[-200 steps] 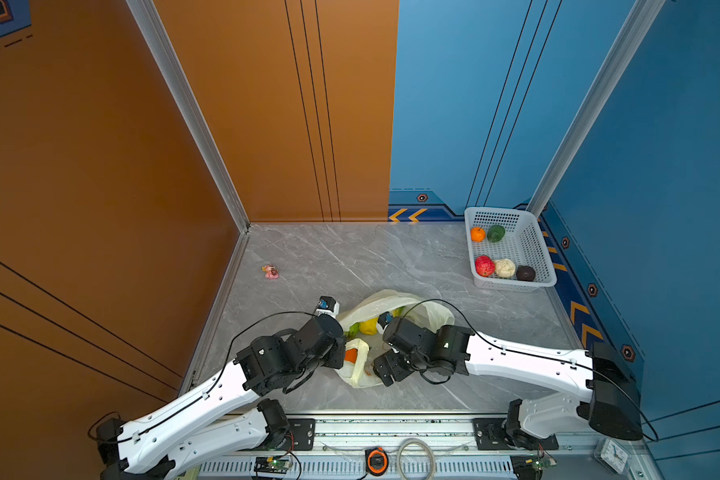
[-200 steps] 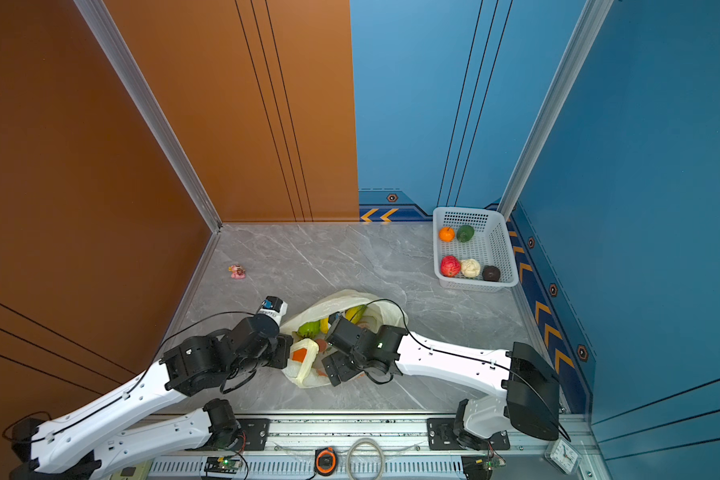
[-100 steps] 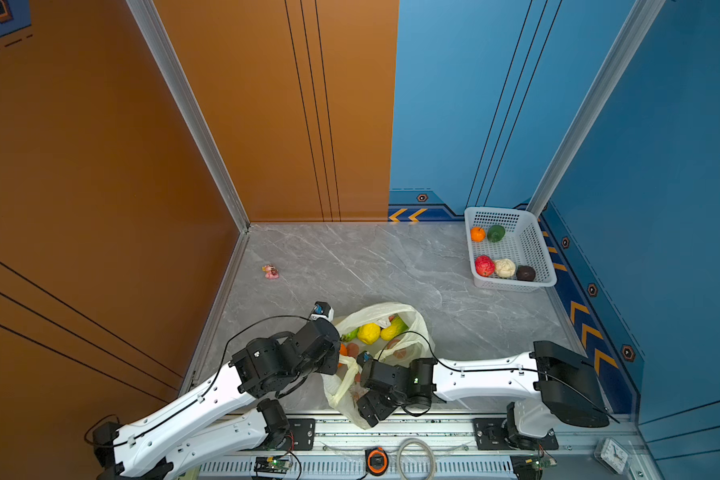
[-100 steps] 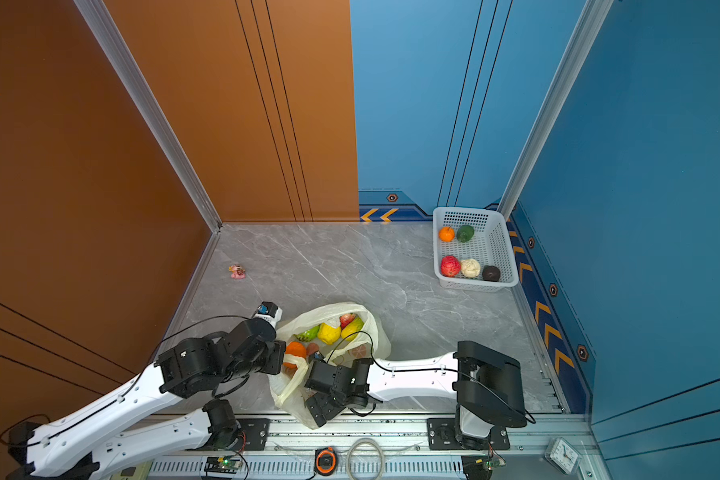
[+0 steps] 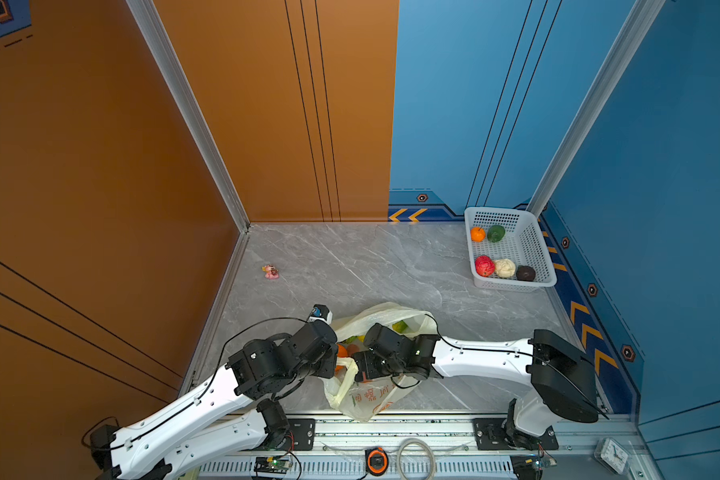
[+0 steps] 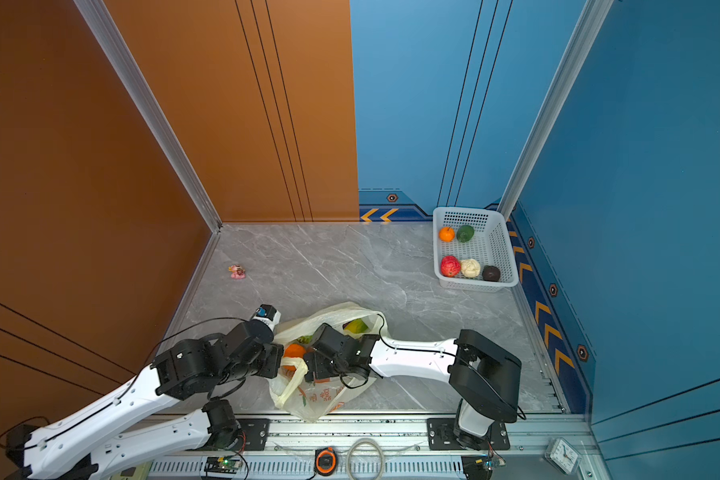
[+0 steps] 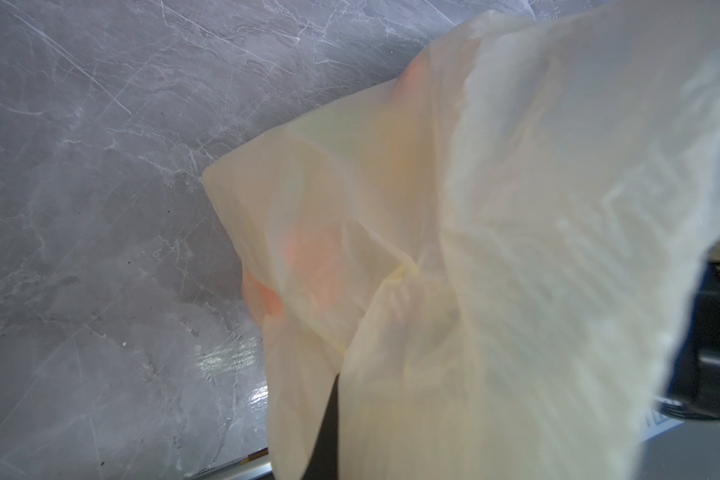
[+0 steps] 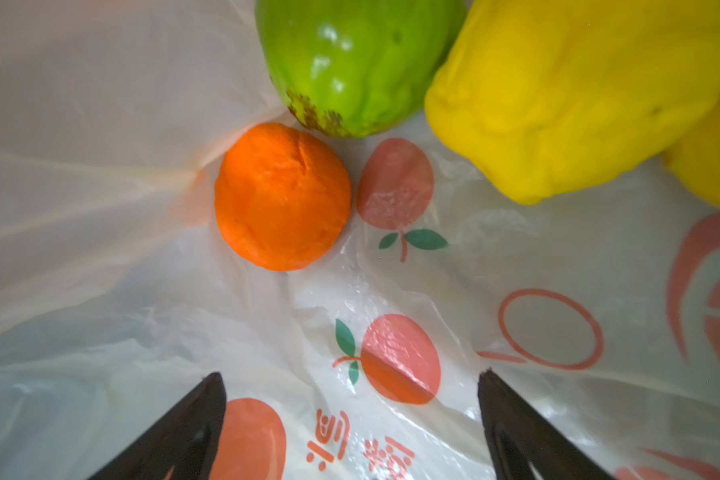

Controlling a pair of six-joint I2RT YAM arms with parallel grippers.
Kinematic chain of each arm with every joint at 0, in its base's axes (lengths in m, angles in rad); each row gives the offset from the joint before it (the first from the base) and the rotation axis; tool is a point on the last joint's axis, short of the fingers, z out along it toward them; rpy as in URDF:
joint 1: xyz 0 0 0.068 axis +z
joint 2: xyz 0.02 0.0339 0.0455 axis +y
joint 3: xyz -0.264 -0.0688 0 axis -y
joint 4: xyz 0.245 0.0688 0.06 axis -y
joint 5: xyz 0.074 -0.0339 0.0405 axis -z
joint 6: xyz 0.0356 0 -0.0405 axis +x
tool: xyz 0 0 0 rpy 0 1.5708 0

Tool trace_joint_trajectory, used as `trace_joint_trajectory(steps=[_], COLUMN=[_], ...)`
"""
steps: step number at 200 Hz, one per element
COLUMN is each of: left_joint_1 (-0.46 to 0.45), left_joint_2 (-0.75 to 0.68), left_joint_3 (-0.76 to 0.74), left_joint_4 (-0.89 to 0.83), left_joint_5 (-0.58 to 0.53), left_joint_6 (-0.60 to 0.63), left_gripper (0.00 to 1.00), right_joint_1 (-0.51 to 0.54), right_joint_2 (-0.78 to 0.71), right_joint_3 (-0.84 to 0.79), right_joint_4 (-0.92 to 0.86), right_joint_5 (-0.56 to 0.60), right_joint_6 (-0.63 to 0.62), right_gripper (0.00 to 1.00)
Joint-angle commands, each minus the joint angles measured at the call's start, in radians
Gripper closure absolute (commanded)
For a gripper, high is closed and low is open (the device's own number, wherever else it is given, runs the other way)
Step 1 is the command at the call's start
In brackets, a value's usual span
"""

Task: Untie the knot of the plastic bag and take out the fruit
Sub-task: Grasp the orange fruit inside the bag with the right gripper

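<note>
- Right now the bag [image 5: 366, 401] lies at the near edge of the table [image 5: 350, 257], between the two arms, with its mouth open in both top views.
- The left gripper [image 5: 334, 368] is fully closed at the bag's left rim. In the left wrist view cream film drapes over it, and only a dark sliver of one finger [image 7: 329, 419] shows. It appears to pinch the plastic.
- The right gripper [image 8: 351, 374] is inside the bag, its jaws spread wide and holding nothing, its tips over the printed film.
- Fruit in the bag: an orange [image 8: 283, 197] lies just ahead of the right gripper, clear of both tips. A green fruit [image 8: 358, 62] sits just beside it on the far side, with a yellow fruit [image 8: 558, 104] next to that.
- A handle strip [image 6: 295, 380] loops down between the grippers. I cannot tell whether a knot remains.
- The basket [image 5: 516, 286] stands in the far right corner, well apart from the bag. It holds five fruit: orange, dark green, red, cream and dark brown.
- A pink toy [image 5: 270, 272] lies alone near the left wall.
</note>
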Motion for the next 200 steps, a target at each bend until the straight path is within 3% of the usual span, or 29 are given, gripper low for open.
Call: trace_joint_trajectory(steps=[1, 94, 200], left_joint_1=[0.001, -0.003, -0.001], left_joint_2=[0.001, 0.001, -0.005], left_joint_3=[0.014, 0.009, -0.013], left_joint_4=[-0.024, -0.017, -0.001], left_joint_5=[0.022, 0.041, 0.056], left_joint_6=[0.011, -0.002, 0.003], left_gripper=[1.0, 1.0, 1.0], right_joint_1=[-0.008, -0.022, -0.006], right_joint_2=[0.041, 0.164, 0.302], right_joint_3=[0.025, -0.017, 0.08], right_joint_4=[0.124, 0.484, 0.438], right_joint_5=[-0.018, -0.042, -0.041], right_joint_6=[0.088, 0.24, 0.247], right_gripper=[0.08, 0.16, 0.16])
